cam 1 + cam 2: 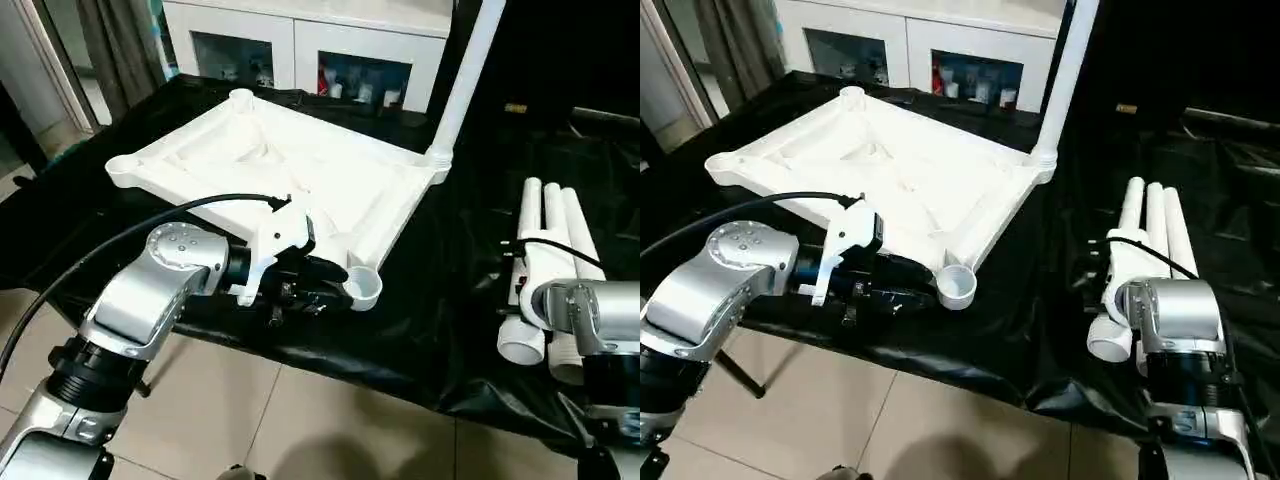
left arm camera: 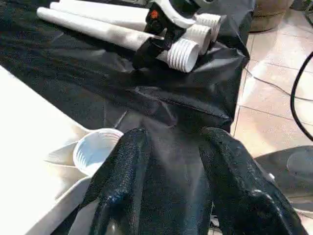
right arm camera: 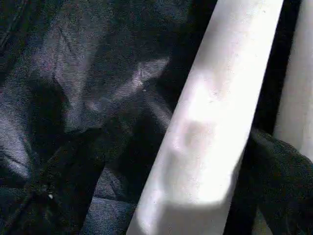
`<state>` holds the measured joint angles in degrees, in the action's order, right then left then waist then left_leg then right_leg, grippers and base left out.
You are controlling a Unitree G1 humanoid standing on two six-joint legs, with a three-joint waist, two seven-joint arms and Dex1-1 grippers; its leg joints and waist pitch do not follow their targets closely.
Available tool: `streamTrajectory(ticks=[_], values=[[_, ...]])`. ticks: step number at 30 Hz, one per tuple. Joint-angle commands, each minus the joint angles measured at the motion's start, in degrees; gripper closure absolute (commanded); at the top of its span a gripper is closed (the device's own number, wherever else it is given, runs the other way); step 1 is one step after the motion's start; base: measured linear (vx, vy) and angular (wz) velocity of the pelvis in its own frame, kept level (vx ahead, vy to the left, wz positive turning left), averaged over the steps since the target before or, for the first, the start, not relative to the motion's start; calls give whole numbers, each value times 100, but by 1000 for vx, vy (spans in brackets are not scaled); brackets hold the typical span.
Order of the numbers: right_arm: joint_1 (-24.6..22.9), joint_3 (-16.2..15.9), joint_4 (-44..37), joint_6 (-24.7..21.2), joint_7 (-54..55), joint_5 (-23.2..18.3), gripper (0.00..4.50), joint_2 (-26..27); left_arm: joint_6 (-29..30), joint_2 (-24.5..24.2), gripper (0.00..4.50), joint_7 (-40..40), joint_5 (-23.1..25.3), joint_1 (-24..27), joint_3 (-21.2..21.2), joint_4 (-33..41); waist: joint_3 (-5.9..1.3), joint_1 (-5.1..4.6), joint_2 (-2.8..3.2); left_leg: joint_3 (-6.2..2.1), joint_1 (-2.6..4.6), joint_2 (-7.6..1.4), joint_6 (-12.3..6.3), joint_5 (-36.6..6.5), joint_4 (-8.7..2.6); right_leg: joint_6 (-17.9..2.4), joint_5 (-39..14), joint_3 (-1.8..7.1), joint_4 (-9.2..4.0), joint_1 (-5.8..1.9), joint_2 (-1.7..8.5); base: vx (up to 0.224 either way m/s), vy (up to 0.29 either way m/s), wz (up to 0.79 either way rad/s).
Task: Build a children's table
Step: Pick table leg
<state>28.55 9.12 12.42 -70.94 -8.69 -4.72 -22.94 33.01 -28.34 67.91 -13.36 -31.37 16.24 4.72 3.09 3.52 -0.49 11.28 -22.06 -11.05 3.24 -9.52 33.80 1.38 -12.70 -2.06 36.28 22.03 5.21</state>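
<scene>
The tabletop [image 1: 300, 180] lay upside down on the surface [image 1: 450, 290], one leg [image 1: 465, 80] fitted. Left fingers [image 2: 122, 186], half open and empty, sat by the near socket [image 1: 364, 287]; right fingers [image 3: 283, 166] gaped astride a loose leg [image 3: 215, 107], which could roll off the edge if nudged

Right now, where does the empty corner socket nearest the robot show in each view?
Left eye view: the near corner socket sits low and centre, just right of the left gripper.
Right eye view: same spot, low and centre.
Left wrist view: beside the black fingers, on the white tabletop's corner.
Right wrist view: not in it.
Shared landmark: the three loose legs, lying side by side.
</scene>
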Motion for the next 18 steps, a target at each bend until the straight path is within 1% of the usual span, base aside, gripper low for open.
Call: streamTrajectory(ticks=[1, 2, 3, 4, 5, 6, 7, 8, 9, 10, 11, 12, 13, 14, 15, 16, 17, 18], values=[[8, 13, 249, 68, -7, -53, 44, 73, -3, -62, 246, 5, 67, -104, 74, 20, -408, 28, -92, -35, 133, -132, 91, -310, -317, -1271, -20, 188, -345, -233, 204, 0, 0, 0], [18, 35, 316, 105, 1, -53, 44, 95, 2, -74, 246, 8, 65, -111, 79, 16, -403, 28, -85, -35, 132, -128, 100, -321, -320, -1270, -33, 187, -349, -232, 203, 0, 0, 0], [39, 64, 397, 149, 16, -49, 56, 124, 13, -89, 246, 5, 52, -121, 83, 7, -401, 32, -117, -31, 141, -135, 115, -353, -323, -1265, -63, 186, -355, -227, 203, 0, 0, 0], [74, 126, 504, 197, 25, -70, 73, 179, 105, -109, 229, 15, -3, -148, 80, -12, -401, 33, -105, -35, 140, -133, 136, -375, -325, -1261, -77, 186, -350, -225, 205, 0, 0, 0], [75, 128, 507, 198, 25, -71, 76, 180, 108, -109, 212, 15, -5, -149, 80, -12, -402, 32, -118, -36, 146, -135, 162, -406, -331, -1253, -106, 184, -349, -222, 207, 0, 0, 0], [95, 134, 585, 251, 28, -74, 78, 206, 193, -112, 212, 15, -49, -176, 61, -32, -401, 33, -113, -36, 150, -136, 178, -427, -333, -1244, -115, 184, -354, -216, 205, 0, 0, 0], [125, 132, 703, 349, 51, -69, 78, 244, 293, -102, 212, -22, -88, -243, 5, -95, -406, 25, -154, -32, 154, -136, 214, -468, -338, -1238, -129, 180, -351, -214, 201, 0, 0, 0], [129, 113, 723, 372, 57, -56, 102, 239, 303, -106, 197, -19, -95, -255, -4, -102, -401, 27, -146, -34, 158, -134, 237, -516, -343, -1236, -178, 179, -356, -207, 201, 0, 0, 0], [151, 80, 792, 472, 93, -18, 114, 234, 294, -111, 182, -29, -104, -306, -48, -136, -403, 28, -189, -35, 161, -139, 266, -578, -346, -1210, -251, 179, -369, -212, 205, 0, 0, 0], [165, 93, 853, 571, 135, 2, 120, 248, 251, -105, 170, -49, -110, -326, -90, -156, -405, 42, -171, -39, 170, -143, 292, -612, -348, -1202, -276, 181, -367, -206, 213, 0, 0, 0], [182, 151, 914, 643, 165, -9, 124, 268, 272, -73, 165, -65, -162, -341, -136, -147, -400, 41, -206, -38, 157, -143, 300, -623, -350, -1191, -274, 182, -362, -211, 217, 0, 0, 0], [199, 201, 969, 703, 191, -18, 124, 287, 297, -47, 165, -73, -212, -353, -175, -139, -403, 46, -199, -40, 162, -144, 308, -631, -349, -1187, -283, 180, -365, -209, 220, 0, 0, 0], [278, 412, 1139, 902, 283, -89, 146, 377, 224, 62, 151, -233, -253, -425, -324, -213, -400, 45, -231, -37, 160, -147, 322, -657, -352, -1182, -294, 181, -360, -206, 222, 0, 0, 0], [293, 465, 1184, 1005, 294, -118, 162, 409, 182, 134, 151, -334, -267, -456, -401, -261, -401, 48, -240, -32, 162, -142, 338, -722, -346, -1202, -348, 184, -367, -193, 229, 0, 0, 0], [300, 508, 1221, 1121, 293, -146, 162, 438, 145, 218, 127, -447, -288, -487, -487, -309, -405, 54, -244, -35, 163, -143, 344, -726, -343, -1203, -335, 181, -365, -200, 229, 0, 0, 0], [313, 557, 1261, 1127, 295, -175, 166, 477, 128, 263, 122, -512, -297, -511, -533, -353, -397, 57, -271, -38, 152, -145, 341, -717, -349, -1191, -301, 177, -365, -207, 221, 0, 0, 0], [325, 590, 1290, 1116, 298, -195, 166, 507, 115, 284, 122, -547, -300, -524, -560, -384, -400, 71, -247, -43, 157, -143, 339, -716, -351, -1163, -289, 177, -359, -203, 221, 0, 0, 0], [293, 666, 1315, 1266, 328, -236, 180, 593, 134, 383, 119, -709, -310, -553, -648, -468, -399, 67, -267, -43, 156, -143, 329, -718, -351, -1151, -279, 176, -362, -204, 220, 0, 0, 0]])
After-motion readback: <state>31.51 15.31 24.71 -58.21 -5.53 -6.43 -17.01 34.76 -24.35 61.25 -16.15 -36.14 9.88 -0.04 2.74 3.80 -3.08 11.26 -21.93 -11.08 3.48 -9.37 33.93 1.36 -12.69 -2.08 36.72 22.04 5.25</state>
